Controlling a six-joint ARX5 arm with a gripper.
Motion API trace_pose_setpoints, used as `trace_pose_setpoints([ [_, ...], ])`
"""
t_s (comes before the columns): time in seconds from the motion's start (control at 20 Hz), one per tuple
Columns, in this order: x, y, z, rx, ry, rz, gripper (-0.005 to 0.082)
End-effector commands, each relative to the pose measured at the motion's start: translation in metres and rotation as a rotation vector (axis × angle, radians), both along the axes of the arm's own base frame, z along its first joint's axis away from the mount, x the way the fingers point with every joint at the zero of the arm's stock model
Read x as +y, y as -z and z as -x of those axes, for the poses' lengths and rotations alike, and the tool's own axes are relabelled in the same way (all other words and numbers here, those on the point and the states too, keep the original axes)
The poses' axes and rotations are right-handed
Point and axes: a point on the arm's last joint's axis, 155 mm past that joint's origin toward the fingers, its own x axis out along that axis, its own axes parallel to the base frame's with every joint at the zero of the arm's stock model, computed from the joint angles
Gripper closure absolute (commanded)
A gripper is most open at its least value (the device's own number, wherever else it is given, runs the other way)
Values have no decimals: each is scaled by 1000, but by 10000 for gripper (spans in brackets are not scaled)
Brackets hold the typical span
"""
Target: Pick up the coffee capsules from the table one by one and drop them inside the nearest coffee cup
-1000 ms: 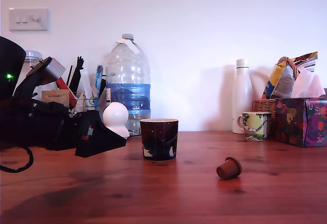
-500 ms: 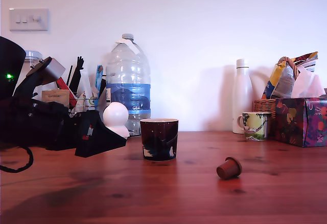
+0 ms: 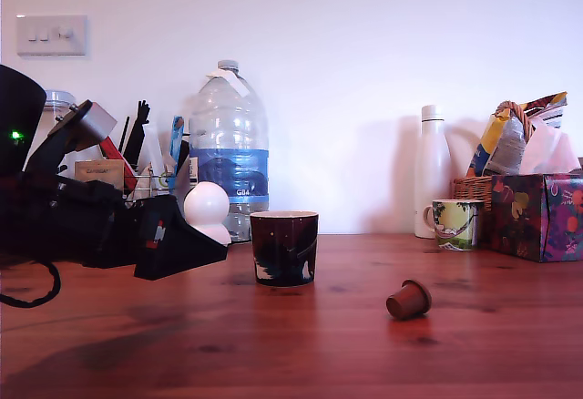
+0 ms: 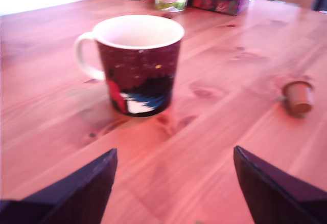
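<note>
Jaws wide apart, empty, above table, facing coffee cup.

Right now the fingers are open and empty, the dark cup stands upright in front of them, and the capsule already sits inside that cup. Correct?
Not quite. The capsule lies on its side on the table, apart from the cup, as the exterior view shows; the wrist view shows it there too. The rest holds: the fingers are open and empty, and the cup stands upright.
</note>
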Motion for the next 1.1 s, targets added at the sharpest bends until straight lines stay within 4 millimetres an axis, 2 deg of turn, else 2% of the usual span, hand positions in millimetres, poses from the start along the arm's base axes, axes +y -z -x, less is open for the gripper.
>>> trace_pose_setpoints([
  [0.0, -9, -15, 3, -34, 33, 20, 111],
  [0.2, -23, -26, 15, -52, 89, 36, 151],
  [0.7, -88, -16, 86, 8, 326, 14, 151],
  [0.85, -95, -12, 94, 15, 331, -4, 151],
  [1.05, -96, -11, 92, 9, 309, -13, 151],
])
